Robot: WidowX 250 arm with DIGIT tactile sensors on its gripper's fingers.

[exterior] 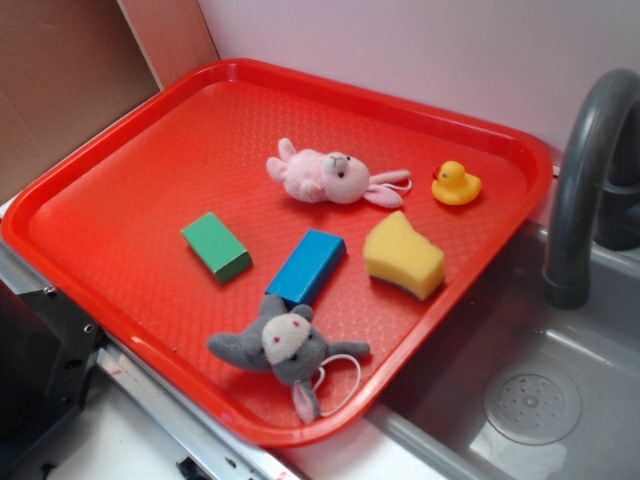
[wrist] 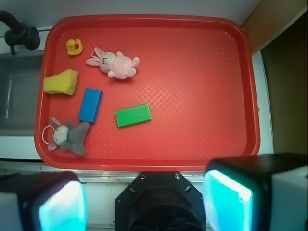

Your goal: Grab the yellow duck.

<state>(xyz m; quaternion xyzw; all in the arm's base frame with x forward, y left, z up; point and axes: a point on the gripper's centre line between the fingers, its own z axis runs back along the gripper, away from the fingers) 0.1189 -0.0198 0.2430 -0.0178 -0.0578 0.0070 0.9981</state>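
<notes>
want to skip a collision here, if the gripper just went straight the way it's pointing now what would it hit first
Probably bare red tray. The open gripper looks down past the tray's near edge, wide of the green block. The yellow duck sits far off in a corner. Depth is unclear.

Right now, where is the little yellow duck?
In the exterior view, the duck sits in the tray's far right corner, beside the pink bunny, behind the sponge.

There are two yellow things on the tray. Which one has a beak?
The duck, in the tray's corner near the faucet. The sponge is a bigger plain wedge with no face.
</notes>
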